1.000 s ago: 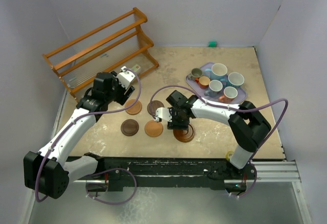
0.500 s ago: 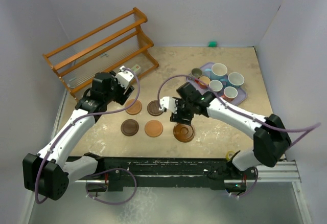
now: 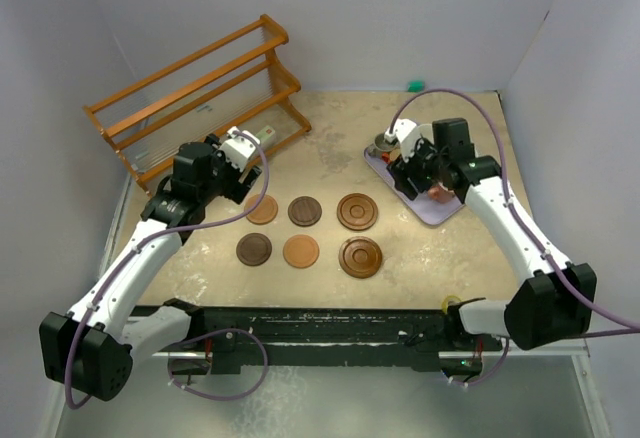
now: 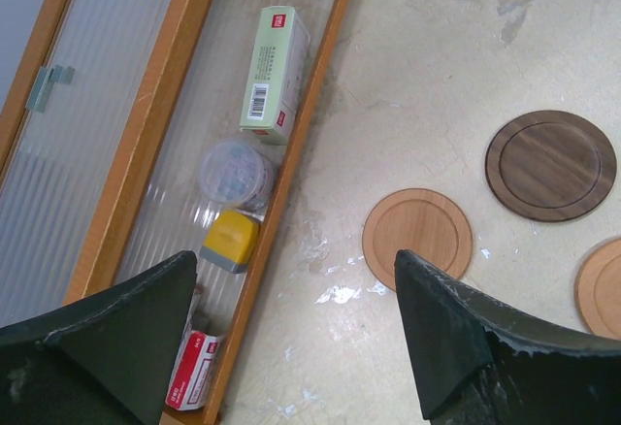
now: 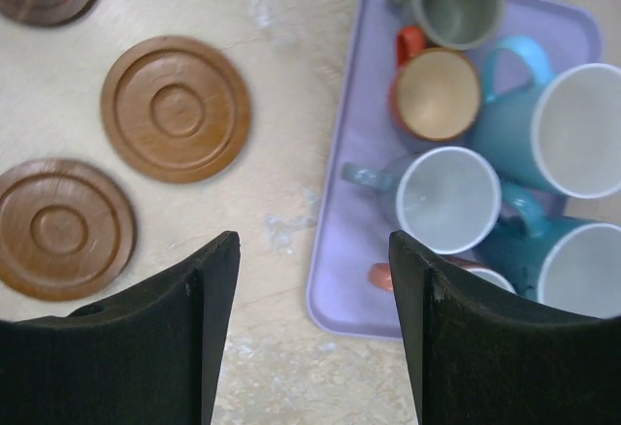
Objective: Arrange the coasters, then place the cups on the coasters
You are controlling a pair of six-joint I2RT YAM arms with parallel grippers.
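Several round wooden coasters lie in two rows at mid-table: tan (image 3: 262, 209), dark brown (image 3: 305, 211) and a large grooved one (image 3: 357, 211) behind, then dark brown (image 3: 254, 249), tan (image 3: 300, 251) and a large one (image 3: 361, 257) in front. The cups stand crowded in the lavender tray (image 5: 359, 144): grey-olive (image 5: 458, 0), orange (image 5: 435, 93), pale grey-blue (image 5: 441, 199) and a large blue one (image 5: 572, 129). My right gripper (image 5: 310, 250) hovers open and empty over the tray's left edge (image 3: 408, 170). My left gripper (image 4: 296, 270) is open and empty beside the rack, left of the tan coaster (image 4: 417, 238).
A wooden rack (image 3: 200, 98) stands at the back left. On its lowest shelf lie a green box (image 4: 275, 74), a round container (image 4: 236, 171) and a yellow item (image 4: 231, 241). A small green thing (image 3: 415, 85) sits at the back wall. Walls close in both sides.
My right arm swung from the coasters back and right to the tray, leaving a large coaster lying in the far row. My left gripper opened wider and barely moved.
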